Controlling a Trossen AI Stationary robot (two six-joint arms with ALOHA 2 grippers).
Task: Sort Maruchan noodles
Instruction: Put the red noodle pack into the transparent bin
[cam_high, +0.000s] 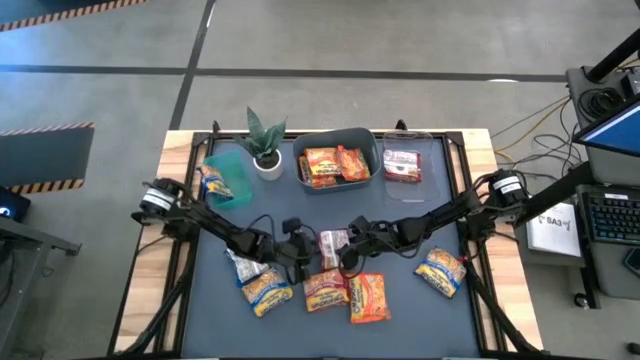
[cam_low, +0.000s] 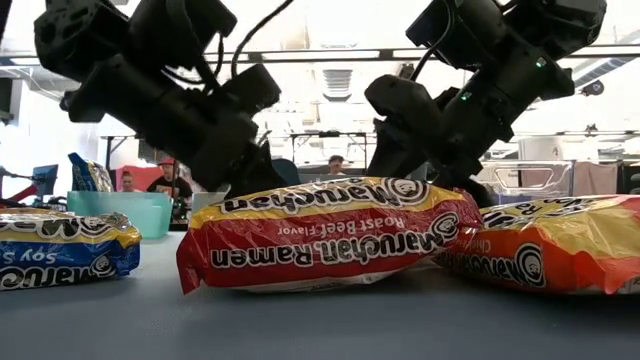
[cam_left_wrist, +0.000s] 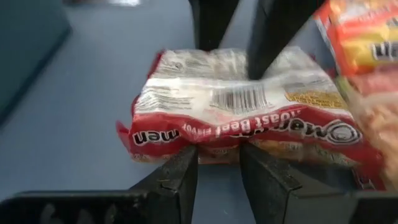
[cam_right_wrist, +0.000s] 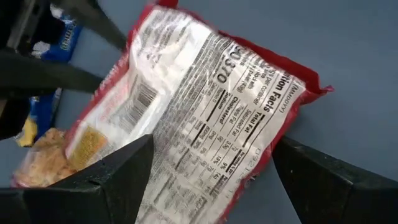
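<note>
Red packet (cam_left_wrist: 242, 115) at part-open left gripper (cam_left_wrist: 219, 177); right gripper (cam_right_wrist: 211, 180) straddles it.

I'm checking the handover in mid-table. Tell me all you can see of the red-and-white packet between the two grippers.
The red-and-white packet is crinkly plastic, red-edged, its white back showing a barcode and nutrition panel. It sits mid-table. The left gripper is part open at one red edge; the right gripper stands open astride the opposite end.
</note>
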